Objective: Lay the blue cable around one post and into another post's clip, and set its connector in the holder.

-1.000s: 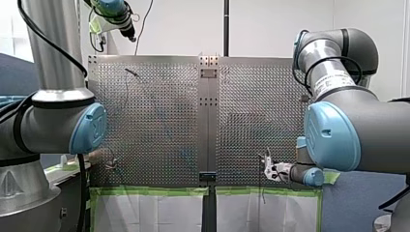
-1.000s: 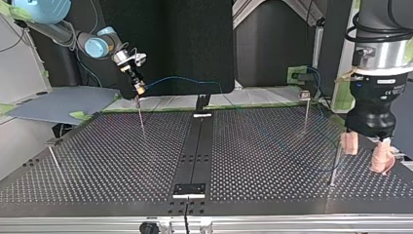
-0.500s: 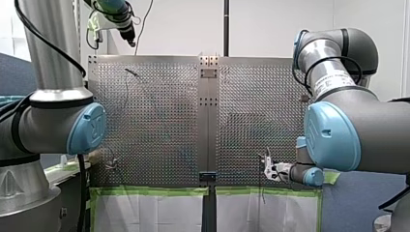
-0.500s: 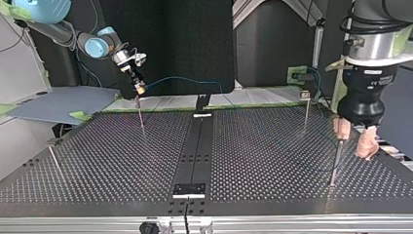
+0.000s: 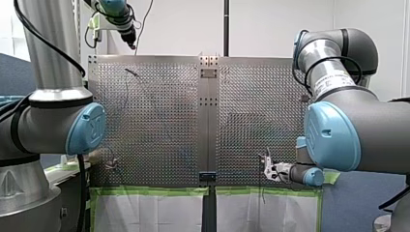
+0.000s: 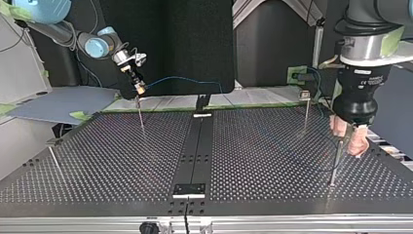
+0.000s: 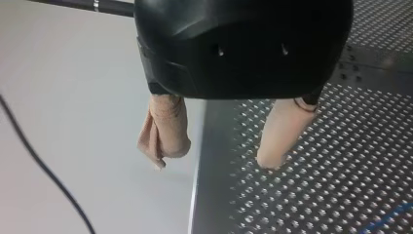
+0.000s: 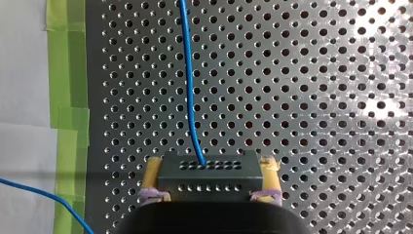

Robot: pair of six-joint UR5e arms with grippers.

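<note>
My right gripper (image 8: 211, 163) is clamping the connector (image 8: 207, 178) by its two ends between yellow fingers, so the block is sitting square and the cable (image 8: 189, 83) is leaving its face straight ahead over the table (image 8: 316, 97). In the top view this gripper is hanging at the table's far edge, at the view's left, just above the far post (image 6: 140, 117). From there the cable is arcing through the air toward the view's right. Holding the end up like this is probably keeping the slack off the table until the routing is ready. Where the cable is running beyond that arc is too faint to trace, though a blue stretch is showing on the table ahead of the fingers in the left wrist view. My left gripper (image 7: 216, 158) is holding nothing, its beige pads (image 7: 165, 126) standing wide apart and pointing down at the table's edge. In the top view it is hovering at the right, just beside the top of the corner post (image 6: 336, 163); whether the post is standing between the fingers I cannot tell. That stance is looking like a reach for the cable near that post, to guide it around. The connector is not yet sitting in any holder, so I am judging the task early, with wrap and clip not done as far as I can see.
</note>
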